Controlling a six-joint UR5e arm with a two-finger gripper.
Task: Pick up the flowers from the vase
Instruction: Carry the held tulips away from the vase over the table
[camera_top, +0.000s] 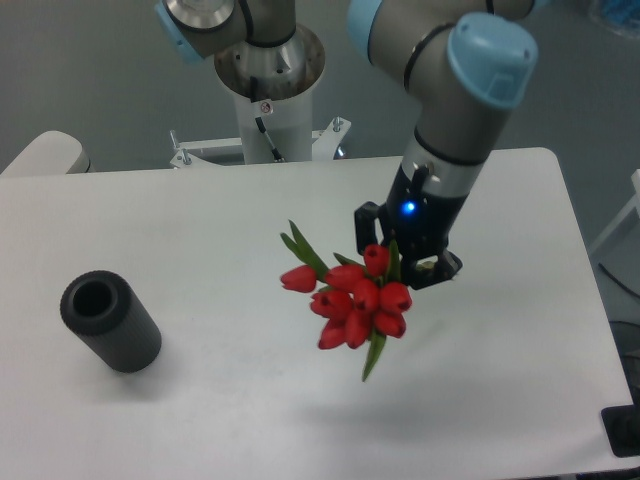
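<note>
The flowers (355, 298), a bunch of red tulip buds with green leaves, hang in the air over the middle right of the white table (200, 220). My gripper (408, 262) is shut on their stems, which are hidden behind the buds and the fingers. The buds point toward the camera and down to the left. The vase (110, 321), a matte black cylinder with a round hole on top, stands empty at the left front of the table, far from the gripper.
The arm's white base column (270, 100) stands behind the table's back edge. The table's right edge (590, 300) runs close to the gripper's right. A pale rounded object (45, 152) sits at the back left corner.
</note>
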